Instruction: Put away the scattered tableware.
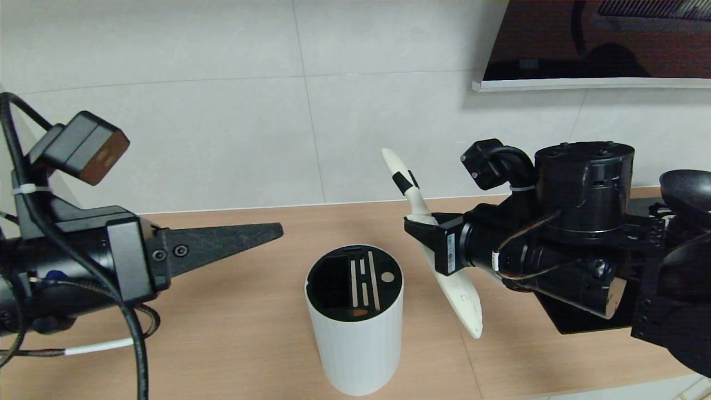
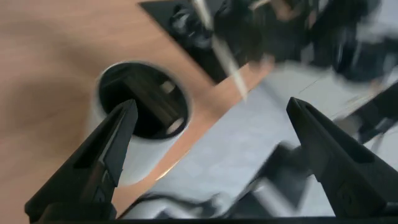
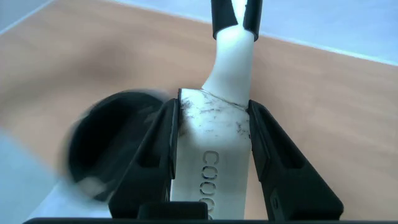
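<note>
A white cylinder holder [image 1: 355, 333] with a black slotted insert stands upright on the wooden table, front centre. My right gripper [image 1: 425, 233] hovers just to its right, above the table, shut on a long white utensil [image 1: 461, 294] with a black band on its raised end. The utensil hangs tilted, lower tip beside the holder's rim. The right wrist view shows the fingers [image 3: 165, 143] clamped on the utensil [image 3: 231, 59], with the holder's dark opening [image 3: 112, 143] below. My left gripper [image 1: 244, 236] is open and holds nothing, left of the holder [image 2: 134, 165] and raised above it.
A flat black cooktop [image 1: 572, 322] lies on the table under the right arm. The tiled wall runs close behind the table. The table's front edge [image 1: 611, 386] passes near the holder at the lower right. A dark range hood hangs at the upper right.
</note>
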Tool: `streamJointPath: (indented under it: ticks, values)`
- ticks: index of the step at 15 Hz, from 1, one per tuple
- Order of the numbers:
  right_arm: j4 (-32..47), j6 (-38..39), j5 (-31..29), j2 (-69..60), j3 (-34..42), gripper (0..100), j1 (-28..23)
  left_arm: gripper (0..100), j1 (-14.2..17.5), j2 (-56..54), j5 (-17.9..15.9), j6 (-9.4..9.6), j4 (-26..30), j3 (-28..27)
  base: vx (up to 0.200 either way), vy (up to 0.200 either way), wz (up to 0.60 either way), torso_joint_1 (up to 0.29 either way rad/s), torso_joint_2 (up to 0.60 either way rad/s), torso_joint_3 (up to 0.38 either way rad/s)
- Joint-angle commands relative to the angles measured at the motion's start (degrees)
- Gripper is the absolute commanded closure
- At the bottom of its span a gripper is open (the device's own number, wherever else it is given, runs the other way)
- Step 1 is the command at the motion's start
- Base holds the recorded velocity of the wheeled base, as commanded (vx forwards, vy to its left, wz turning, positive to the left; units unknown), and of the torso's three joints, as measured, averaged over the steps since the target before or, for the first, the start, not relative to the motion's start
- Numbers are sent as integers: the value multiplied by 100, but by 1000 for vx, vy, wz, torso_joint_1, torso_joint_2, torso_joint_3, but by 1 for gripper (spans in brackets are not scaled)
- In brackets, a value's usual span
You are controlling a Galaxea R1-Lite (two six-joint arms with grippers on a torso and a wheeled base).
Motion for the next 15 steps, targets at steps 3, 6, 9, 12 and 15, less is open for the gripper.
streamJointPath:
  ticks: [3,6,9,12,15]
  values:
    - [-21,50,-69,-189,94,100,412,0,-600,549,669,-820,-614,32,0,0,0,0,0,0]
    - [-65,59,-87,-180,129,100,597,0,-969,910,1161,-1189,-1053,24,0,0,0,0,0,0]
    - [-65,59,-78,-110,164,100,746,0,-1074,1147,1188,-1857,-1519,6,0,0,0,0,0,0]
    - [-73,94,-78,-22,182,100,860,0,-1180,1358,1328,-1980,-1642,-3,0,0,0,0,0,0]
    - [-73,121,-78,-22,182,100,922,0,-1312,1490,1530,-2086,-1765,-29,0,0,0,0,0,0]
